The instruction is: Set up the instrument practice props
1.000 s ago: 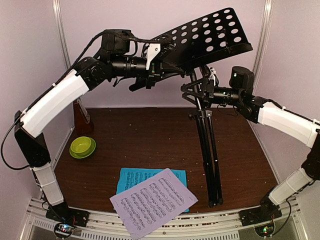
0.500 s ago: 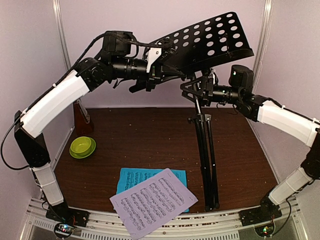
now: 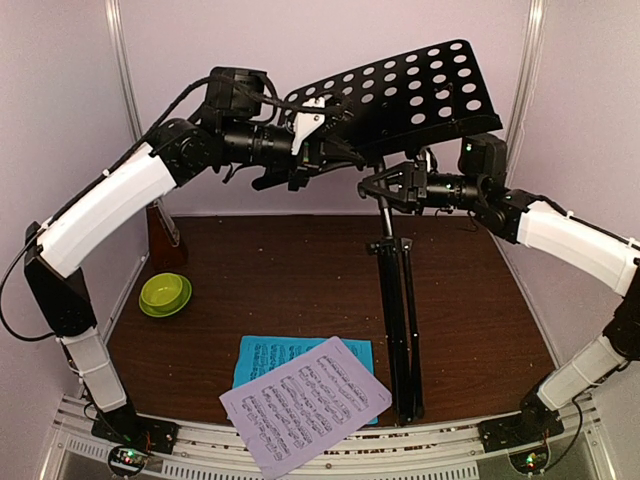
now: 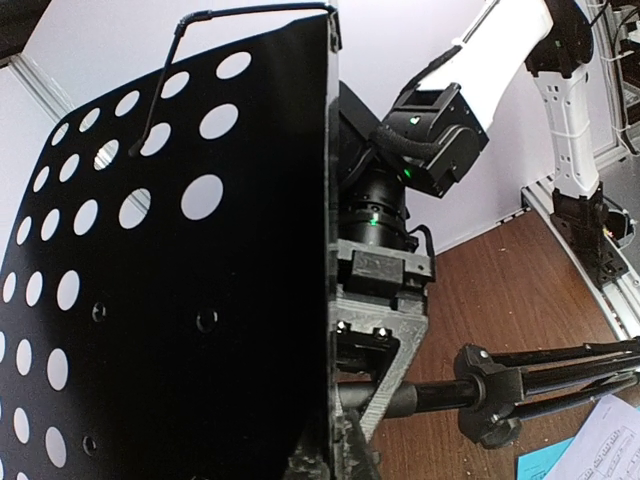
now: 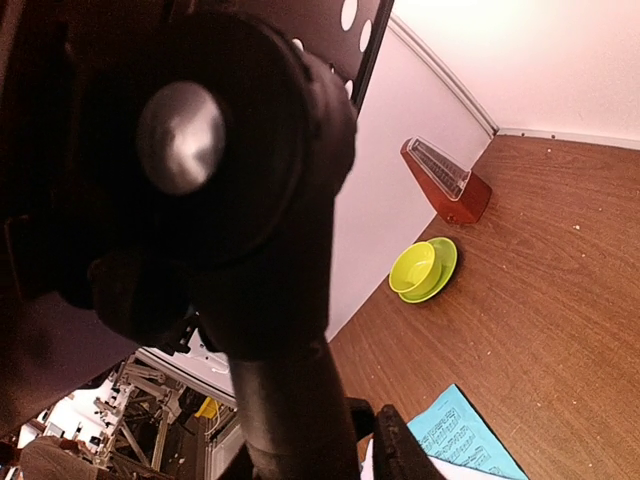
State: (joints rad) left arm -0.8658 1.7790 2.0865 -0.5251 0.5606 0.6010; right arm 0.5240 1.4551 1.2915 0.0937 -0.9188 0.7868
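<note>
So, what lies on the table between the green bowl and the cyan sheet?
Nothing. In the top view, the table from the green bowl to the cyan sheet is bare wood.

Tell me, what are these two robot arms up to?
They are holding a black music stand between them: the left tool grips the edge of its perforated desk, the right tool clamps the pole just beneath. The tripod legs are folded together. A white music sheet overlapping a cyan music sheet lies at the near edge of the table; a metronome stands by the left wall.
</note>
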